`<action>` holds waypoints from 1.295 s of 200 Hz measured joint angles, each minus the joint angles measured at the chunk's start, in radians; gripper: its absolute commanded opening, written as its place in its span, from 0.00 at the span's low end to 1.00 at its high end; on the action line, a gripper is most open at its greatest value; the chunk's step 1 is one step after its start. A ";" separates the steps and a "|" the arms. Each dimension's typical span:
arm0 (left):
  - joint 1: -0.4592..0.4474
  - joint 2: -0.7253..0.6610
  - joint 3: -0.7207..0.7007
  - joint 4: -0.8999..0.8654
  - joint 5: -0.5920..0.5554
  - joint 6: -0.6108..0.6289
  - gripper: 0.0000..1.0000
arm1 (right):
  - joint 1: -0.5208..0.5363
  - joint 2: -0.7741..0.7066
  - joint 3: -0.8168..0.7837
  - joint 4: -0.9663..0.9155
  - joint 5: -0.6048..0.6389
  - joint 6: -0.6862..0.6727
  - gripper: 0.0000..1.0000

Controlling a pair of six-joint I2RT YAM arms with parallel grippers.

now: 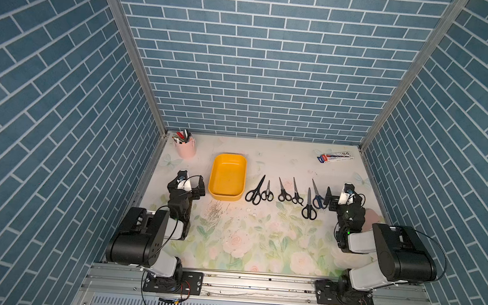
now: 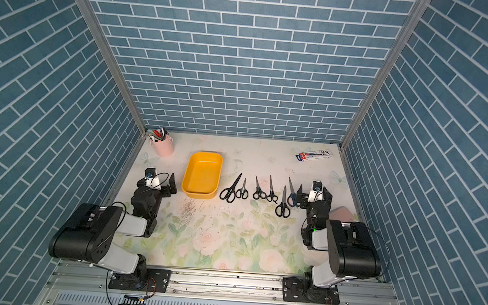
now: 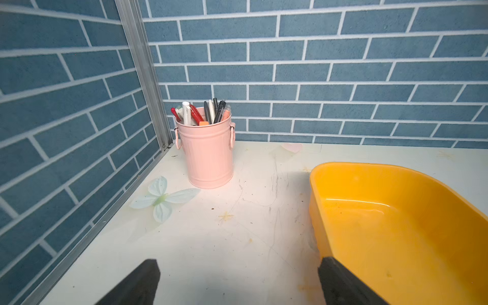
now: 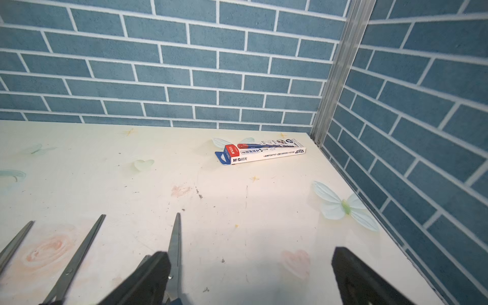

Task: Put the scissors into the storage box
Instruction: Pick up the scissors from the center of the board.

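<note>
Blue brick-patterned walls close in three sides of a flower-printed worktop (image 1: 260,238), and from where I stand nothing of the job looks done yet. The storage box (image 1: 223,197) sits left of the middle, its long side running toward the far edge, and it is empty; both top views and the left wrist view show only its bare yellow floor. The scissors (image 1: 309,201) all lie on the worktop in a loose row from just beside the box's right wall toward the right edge, tips pointing at the far edge. I count six pairs, the blue-handled pair (image 4: 174,245) last in the row. So every pair is left to move, as I judge it. The left tool (image 3: 239,280) is spread wide and holds nothing, raised beside the box's left wall. The right tool (image 4: 249,264) is spread just as wide and empty, one finger near the blue pair as seen from above, but well above the worktop and not touching it. A pink pen cup (image 3: 208,155) full of pens stands in the far left corner, and a flat printed carton (image 4: 264,154) lies near the far right corner.
</note>
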 measured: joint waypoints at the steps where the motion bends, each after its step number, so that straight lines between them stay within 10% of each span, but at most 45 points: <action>1: 0.000 0.000 0.000 0.000 0.000 0.000 1.00 | 0.000 0.000 0.000 0.000 0.000 0.000 1.00; 140: 0.000 -0.003 0.006 -0.016 0.002 0.000 0.97 | 0.000 -0.001 0.000 -0.002 0.002 0.000 1.00; 162: -0.025 -0.082 0.095 -0.217 -0.034 0.005 0.95 | 0.031 -0.095 0.074 -0.237 0.037 0.003 0.95; 199: -0.258 -0.313 0.445 -0.657 -0.074 -0.114 0.99 | 0.231 -0.327 0.383 -0.695 0.072 0.082 0.91; 229: -0.553 -0.174 0.795 -0.984 -0.092 -0.254 0.92 | 0.431 -0.317 0.473 -0.948 0.066 0.204 0.83; 259: -0.693 -0.046 0.801 -1.199 -0.051 -0.371 0.89 | 0.533 -0.163 0.499 -1.198 0.053 0.295 0.81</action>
